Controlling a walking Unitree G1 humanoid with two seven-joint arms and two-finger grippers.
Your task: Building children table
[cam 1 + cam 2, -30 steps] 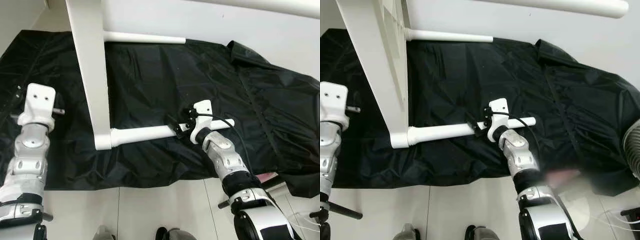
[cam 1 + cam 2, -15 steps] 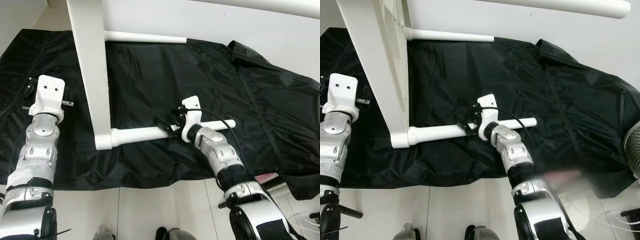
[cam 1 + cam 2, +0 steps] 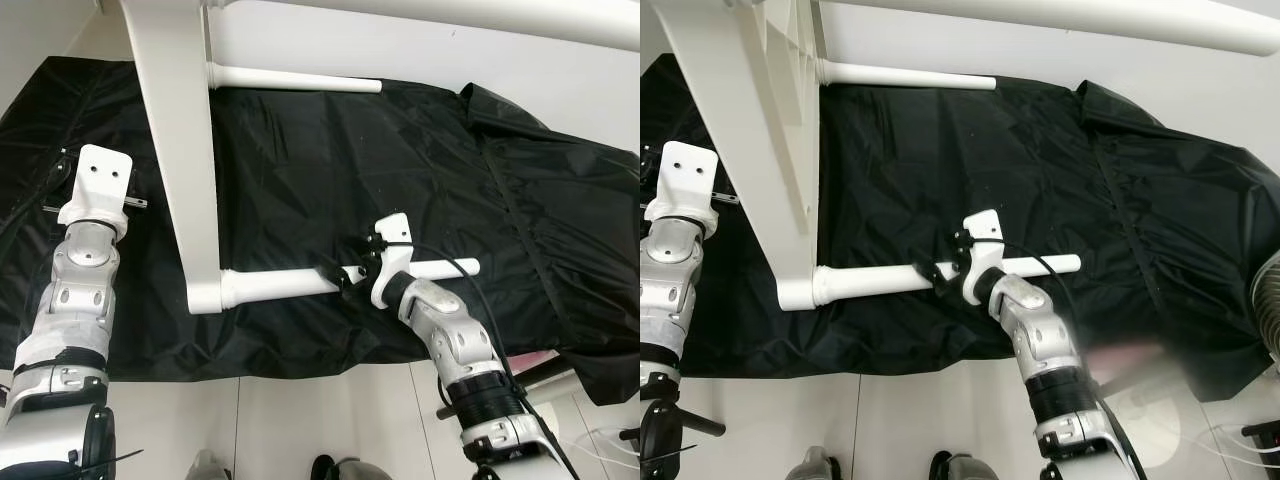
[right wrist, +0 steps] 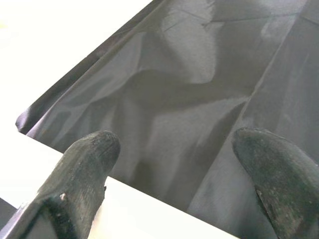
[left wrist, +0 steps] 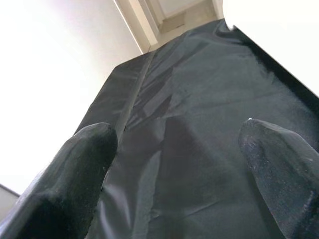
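— Any writing to read here, a label or a number somewhere?
— No. No letters, brand marks, numbers or signs can be read anywhere.

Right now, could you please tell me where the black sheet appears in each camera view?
Left eye view: black sheet covers the table top under the white table frame.
Right eye view: the same, across the middle.
Left wrist view: spread beyond the fingers.
Right wrist view: spread beyond the fingers.
Shared landmark: the white table frame.
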